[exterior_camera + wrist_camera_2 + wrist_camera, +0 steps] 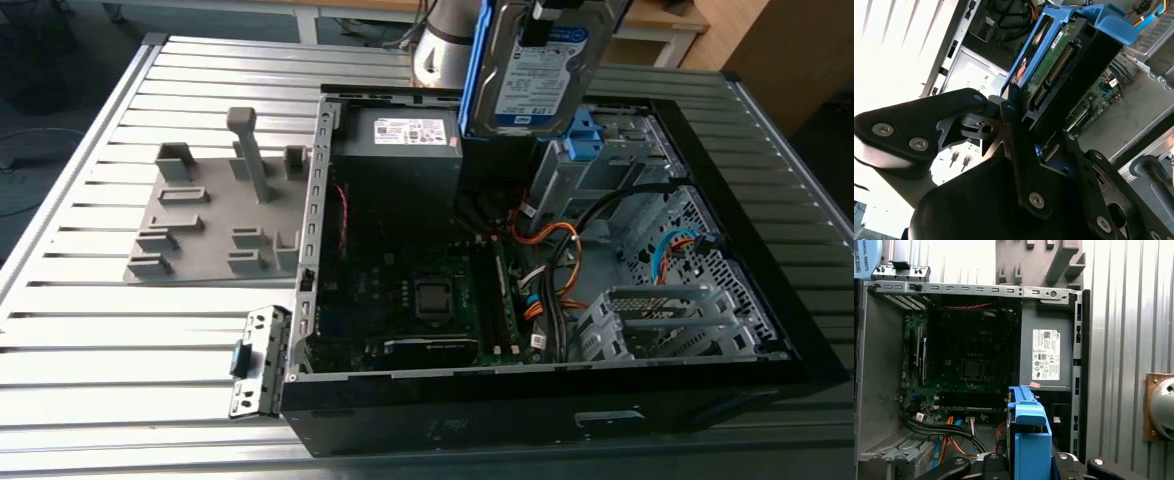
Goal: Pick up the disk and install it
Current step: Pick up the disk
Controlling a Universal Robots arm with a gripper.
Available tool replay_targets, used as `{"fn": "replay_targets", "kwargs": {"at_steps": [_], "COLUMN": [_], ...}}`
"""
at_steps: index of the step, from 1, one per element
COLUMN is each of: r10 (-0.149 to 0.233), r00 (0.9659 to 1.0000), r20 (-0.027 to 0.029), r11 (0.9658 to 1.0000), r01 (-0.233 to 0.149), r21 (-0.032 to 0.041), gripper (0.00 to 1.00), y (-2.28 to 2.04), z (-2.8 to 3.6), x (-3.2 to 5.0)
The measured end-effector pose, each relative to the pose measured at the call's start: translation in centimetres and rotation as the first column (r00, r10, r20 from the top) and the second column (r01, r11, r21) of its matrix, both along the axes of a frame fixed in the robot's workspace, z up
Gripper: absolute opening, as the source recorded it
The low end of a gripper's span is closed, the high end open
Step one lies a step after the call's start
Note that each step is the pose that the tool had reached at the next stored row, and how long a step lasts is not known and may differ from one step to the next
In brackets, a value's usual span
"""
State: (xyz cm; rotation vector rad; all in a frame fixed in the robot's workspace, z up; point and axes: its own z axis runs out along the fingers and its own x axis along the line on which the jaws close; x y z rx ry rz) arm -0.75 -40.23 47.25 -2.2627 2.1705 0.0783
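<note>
The disk [539, 68], a silver hard drive with a white-and-blue label in a blue rail frame, hangs upright above the far side of the open computer case [310, 250]. My gripper [1026, 127] is shut on it, with its black fingers [966, 107] pressed against the drive's two broad faces. The second wrist view shows the disk [1056, 70] edge-on, with its green circuit board and connector visible. In the first wrist view the disk's blue frame [1026, 432] sits over the case, beside the cables.
A grey power supply box [395, 140] with a white sticker fills the case's far corner. A drive bay with a bare blue bracket [583, 142] stands just below the disk. Orange and black cables [554, 255] cross the case. A grey fixture [214, 215] lies on the slatted table [120, 330].
</note>
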Motion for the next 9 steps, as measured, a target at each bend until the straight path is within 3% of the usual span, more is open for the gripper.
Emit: {"fn": "replay_targets", "kwargs": {"at_steps": [9], "r10": [0.0], "r00": [1.0], "r20": [0.0], "r11": [1.0], "r01": [0.0], "r21": [-0.0012], "gripper": [0.36], "y": [-0.66], "z": [-0.02], "x": [0.11]}}
